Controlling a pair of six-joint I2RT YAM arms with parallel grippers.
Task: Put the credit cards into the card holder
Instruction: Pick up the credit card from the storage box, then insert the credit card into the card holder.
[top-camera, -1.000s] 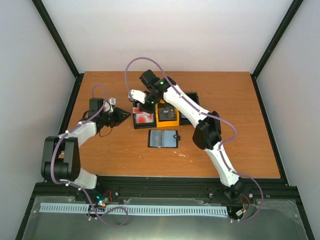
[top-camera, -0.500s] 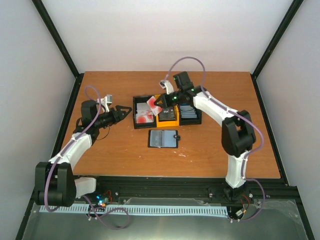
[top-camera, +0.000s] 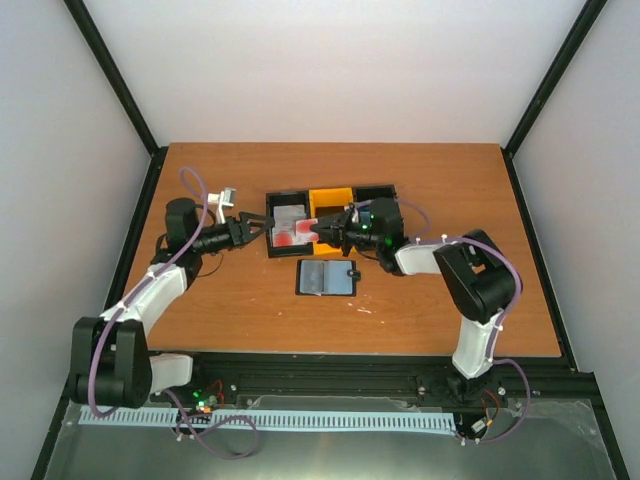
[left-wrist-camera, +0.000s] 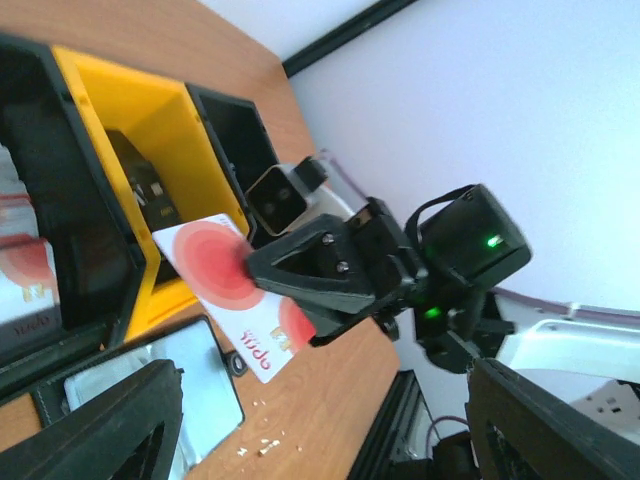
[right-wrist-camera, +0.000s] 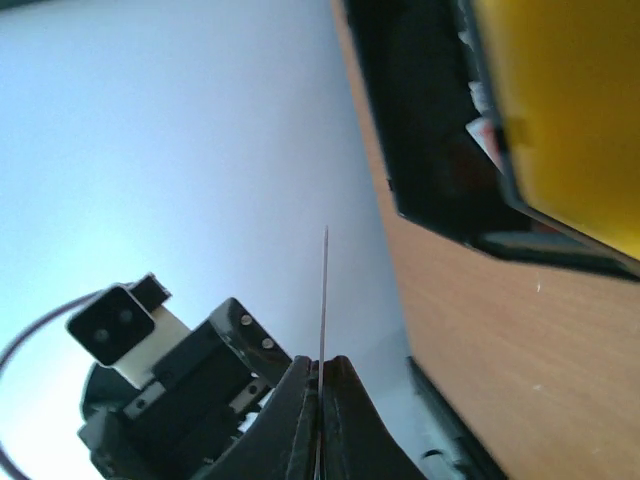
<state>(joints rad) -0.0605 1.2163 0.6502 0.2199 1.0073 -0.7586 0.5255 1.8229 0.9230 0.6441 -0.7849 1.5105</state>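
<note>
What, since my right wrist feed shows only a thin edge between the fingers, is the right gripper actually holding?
Observer: The right gripper is shut on a white credit card with a red round blotch, seen face-on from the left wrist.
Operator: Where is the left gripper?
Observer: The left gripper is open, facing that card across the black bin, not touching it.
Operator: And the card holder?
Observer: The card holder lies open on the table, pale lining up, nearer the arms than that bin.
</note>
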